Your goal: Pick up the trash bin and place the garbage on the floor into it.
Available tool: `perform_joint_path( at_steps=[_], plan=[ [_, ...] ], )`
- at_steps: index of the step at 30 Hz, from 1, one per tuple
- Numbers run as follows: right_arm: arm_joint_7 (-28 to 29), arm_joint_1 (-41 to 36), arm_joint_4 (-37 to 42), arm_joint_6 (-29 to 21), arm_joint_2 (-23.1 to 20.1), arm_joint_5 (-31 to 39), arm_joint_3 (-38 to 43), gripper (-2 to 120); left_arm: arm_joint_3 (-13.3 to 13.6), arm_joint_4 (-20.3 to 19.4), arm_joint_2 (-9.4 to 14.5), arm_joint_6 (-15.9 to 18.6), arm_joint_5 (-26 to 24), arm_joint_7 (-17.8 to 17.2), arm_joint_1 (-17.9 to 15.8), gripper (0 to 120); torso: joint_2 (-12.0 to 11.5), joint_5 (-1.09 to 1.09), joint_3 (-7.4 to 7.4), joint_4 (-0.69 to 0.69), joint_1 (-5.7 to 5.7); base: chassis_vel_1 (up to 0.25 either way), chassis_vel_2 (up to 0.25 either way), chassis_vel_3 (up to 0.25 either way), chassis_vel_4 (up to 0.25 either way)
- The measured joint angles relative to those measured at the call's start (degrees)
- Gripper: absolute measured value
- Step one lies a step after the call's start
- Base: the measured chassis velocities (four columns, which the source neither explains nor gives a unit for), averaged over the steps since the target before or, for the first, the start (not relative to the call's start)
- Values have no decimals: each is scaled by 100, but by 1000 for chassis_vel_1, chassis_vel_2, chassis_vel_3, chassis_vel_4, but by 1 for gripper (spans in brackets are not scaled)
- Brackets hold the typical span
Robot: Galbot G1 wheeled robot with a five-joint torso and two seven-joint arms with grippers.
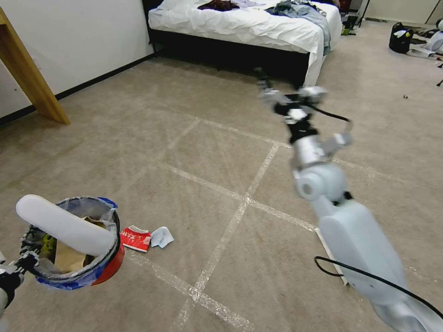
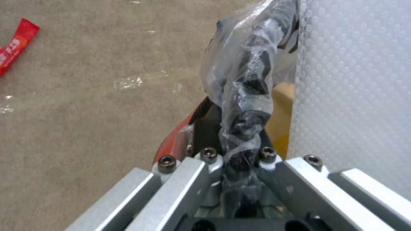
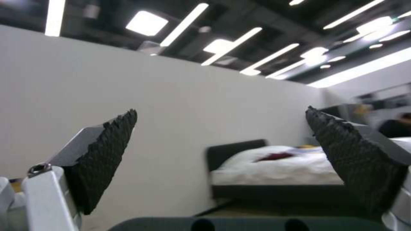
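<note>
The trash bin (image 1: 104, 269), a small red bucket with a clear liner and blue rim, hangs at the lower left above the floor (image 1: 207, 184). My left gripper (image 1: 18, 267) is shut on its near rim; the left wrist view shows that gripper (image 2: 237, 138) pinching the rim and crumpled liner (image 2: 244, 80). A white slipper (image 1: 64, 226) lies across the bin's top, and a brown paper bag (image 1: 69, 258) sits inside. On the carpet beside the bin lie garbage pieces: a red wrapper (image 1: 135, 238) and a light-blue scrap (image 1: 162, 236). My right gripper (image 1: 267, 90) is raised forward, open and holding nothing (image 3: 220, 134).
A bed (image 1: 249, 27) with white sheets stands ahead by the far wall. A wooden leg (image 1: 32, 78) slants at the left. A black bag (image 1: 400, 38) sits far right. Tape lines (image 1: 244, 198) cross the carpet, and a cable (image 1: 360, 274) loops below my right arm.
</note>
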Motion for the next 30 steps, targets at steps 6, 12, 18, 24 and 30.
perform_joint_path(
  at_steps=[6, 12, 18, 24, 30],
  plan=[
    [-67, -945, 189, 206, 218, -259, 740, 100, -58, 45, -44, -5, 104, 43, 29, 1, 0, 0, 0, -1, 0, 0, 0, 0, 0],
    [-82, -1332, 220, 351, 424, -481, 887, 100, -57, 49, -112, -6, 119, 46, 9, 1, 0, -1, 0, -1, 0, 0, 0, 0, 0],
    [-76, -1498, 264, 388, 524, -540, 937, 100, -48, 10, -160, -6, 123, 42, 10, 1, 0, -2, 0, -1, 0, 0, 0, 0, 0],
    [-70, -1561, 283, 419, 509, -554, 935, 100, -54, -47, -201, -6, 121, 41, 25, 1, 0, -2, 0, -1, 0, 0, 0, 0, 0],
    [-69, -1596, 271, 454, 509, -579, 904, 100, -54, -58, -229, -6, 124, 38, 24, 1, 0, -2, 0, 0, 0, 49, 43, 51, 39]
  ],
)
